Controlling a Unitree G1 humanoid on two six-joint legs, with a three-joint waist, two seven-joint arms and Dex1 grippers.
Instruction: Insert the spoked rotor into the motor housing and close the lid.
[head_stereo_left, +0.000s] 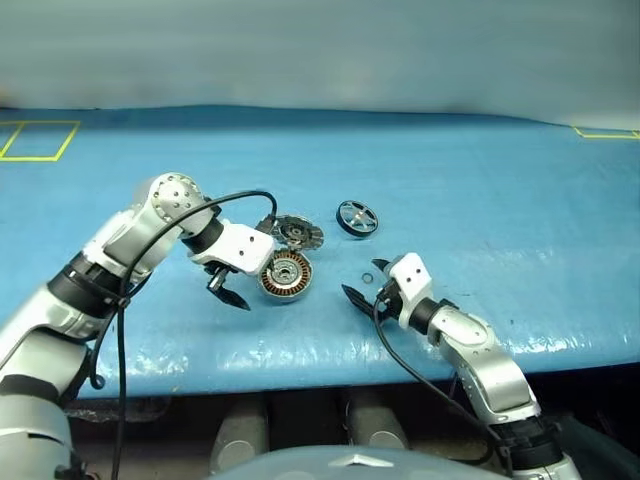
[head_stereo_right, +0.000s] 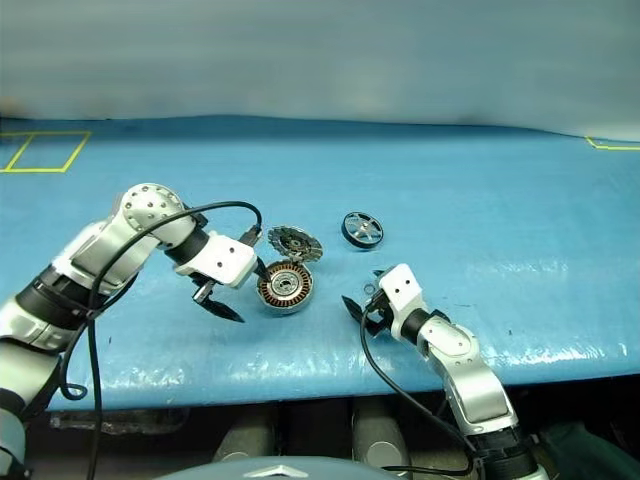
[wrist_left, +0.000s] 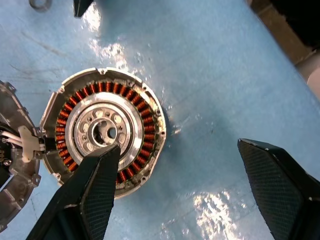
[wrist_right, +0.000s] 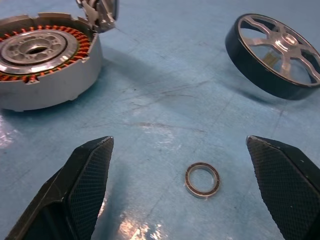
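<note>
The motor housing (head_stereo_left: 285, 274) lies on the blue table with its copper windings facing up. Just behind it, ribbed face up, is the lid (head_stereo_left: 297, 233). The spoked rotor (head_stereo_left: 357, 217), black-rimmed with silver spokes, rests further back and to the right. My left gripper (head_stereo_left: 228, 292) hovers just left of the housing, pointing down, open and empty. In the left wrist view one of its fingers (wrist_left: 90, 195) overlaps the housing (wrist_left: 105, 131). My right gripper (head_stereo_left: 360, 293) stands open and empty to the right of the housing, with the rotor (wrist_right: 277, 52) beyond it.
A tiny thin metal ring (wrist_right: 202, 179) lies on the table between my right gripper's fingers and ahead of them. The table's front edge (head_stereo_left: 330, 365) runs close below both grippers. Yellow tape marks (head_stereo_left: 40, 140) sit at the far left.
</note>
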